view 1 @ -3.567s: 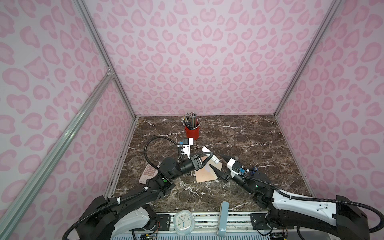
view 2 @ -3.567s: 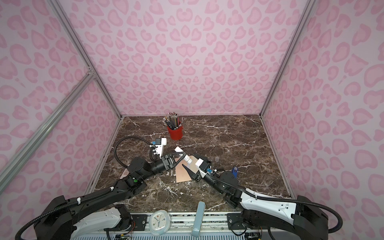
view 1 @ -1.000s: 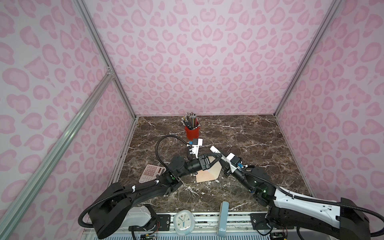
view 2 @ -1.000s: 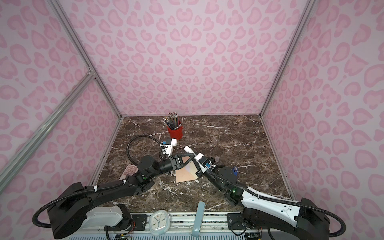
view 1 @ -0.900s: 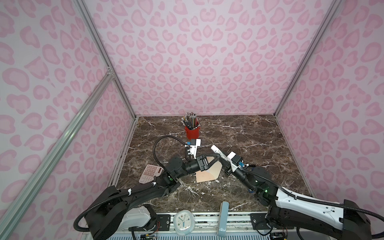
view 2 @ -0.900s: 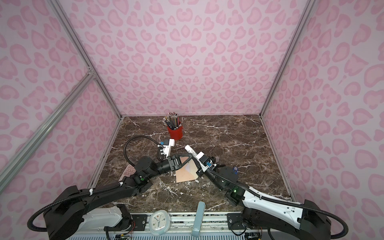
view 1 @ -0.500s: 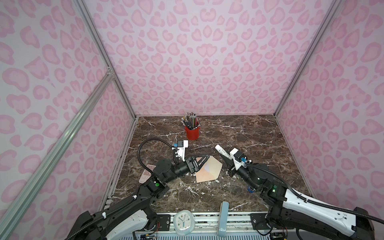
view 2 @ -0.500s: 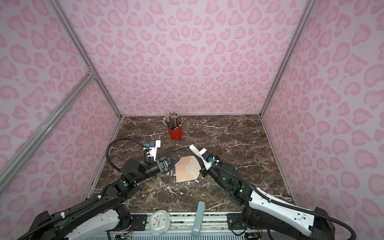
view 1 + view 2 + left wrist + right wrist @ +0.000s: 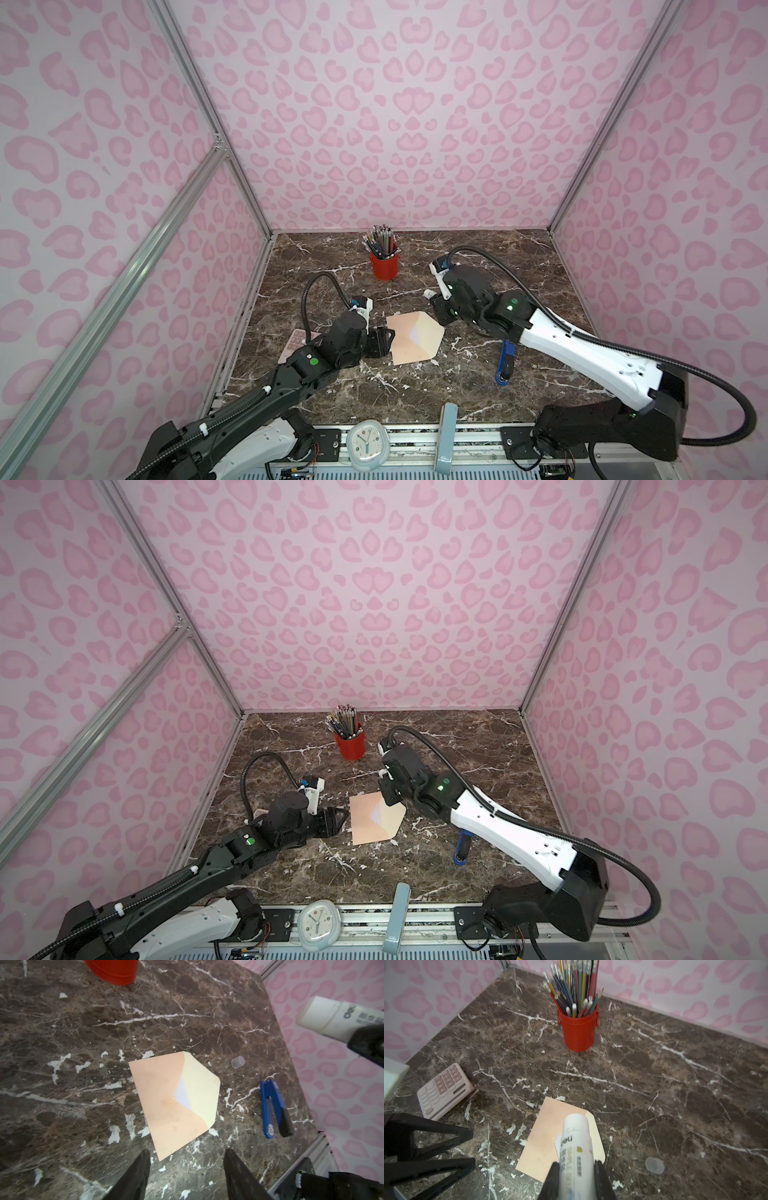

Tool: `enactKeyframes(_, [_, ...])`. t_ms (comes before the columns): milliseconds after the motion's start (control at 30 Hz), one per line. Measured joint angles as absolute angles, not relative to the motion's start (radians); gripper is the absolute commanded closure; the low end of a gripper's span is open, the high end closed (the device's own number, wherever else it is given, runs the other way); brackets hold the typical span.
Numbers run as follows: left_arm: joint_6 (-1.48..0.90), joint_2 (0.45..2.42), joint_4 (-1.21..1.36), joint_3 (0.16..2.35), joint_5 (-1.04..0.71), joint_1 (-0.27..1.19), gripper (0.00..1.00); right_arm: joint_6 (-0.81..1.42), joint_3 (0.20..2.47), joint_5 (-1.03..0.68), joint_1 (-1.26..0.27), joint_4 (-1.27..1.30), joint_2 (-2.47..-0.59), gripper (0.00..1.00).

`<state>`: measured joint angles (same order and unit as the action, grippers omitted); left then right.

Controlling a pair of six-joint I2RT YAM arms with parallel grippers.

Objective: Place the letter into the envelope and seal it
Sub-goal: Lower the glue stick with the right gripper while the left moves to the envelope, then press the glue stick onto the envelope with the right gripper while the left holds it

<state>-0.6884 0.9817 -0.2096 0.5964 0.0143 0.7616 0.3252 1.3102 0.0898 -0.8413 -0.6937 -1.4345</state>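
The peach envelope (image 9: 405, 351) (image 9: 368, 823) (image 9: 166, 1105) (image 9: 544, 1142) lies flat mid-table, its cream flap open toward the right. A white triangle of the letter (image 9: 183, 1095) (image 9: 417, 335) shows in the envelope's mouth. My left gripper (image 9: 380, 341) (image 9: 333, 818) (image 9: 187, 1154) is open and empty just off the envelope's left edge. My right gripper (image 9: 439, 314) (image 9: 388, 791) (image 9: 576, 1164) is shut on a white glue stick (image 9: 576, 1142) (image 9: 332, 1016), held above the flap side.
A red cup of pencils (image 9: 384, 266) stands at the back. A pink calculator (image 9: 296, 343) (image 9: 444, 1089) lies at the left, partly under my left arm. A blue stapler (image 9: 505, 365) (image 9: 272, 1109) and a clear cap (image 9: 238, 1062) lie to the right. A clock (image 9: 368, 444) sits on the front rail.
Both grippers have drawn back from over the envelope: the left toward the left, the right down and toward the back with the glue stick. The envelope lies uncovered.
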Motion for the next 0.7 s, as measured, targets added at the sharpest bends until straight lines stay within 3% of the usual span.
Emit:
enactKeyframes(133, [-0.679, 1.057, -0.204, 0.592, 0.025, 0.756, 0.54, 0.397, 1.435, 0.018, -0.842, -0.861, -1.594, 1.00])
enactKeyframes(233, [-0.673, 1.114, -0.166, 0.578, -0.003, 0.725, 0.69, 0.450, 1.549, 0.001, -0.838, -0.971, -1.697, 1.00])
enactKeyframes(500, [-0.685, 1.277, -0.001, 0.543, -0.192, 0.587, 0.96, 0.516, 1.729, -0.036, -0.834, -1.131, -1.877, 1.00])
enactKeyframes(700, [-0.686, 1.438, 0.087, 0.593, -0.342, 0.514, 0.97, 0.542, 1.835, -0.076, -0.828, -1.207, -1.980, 1.00])
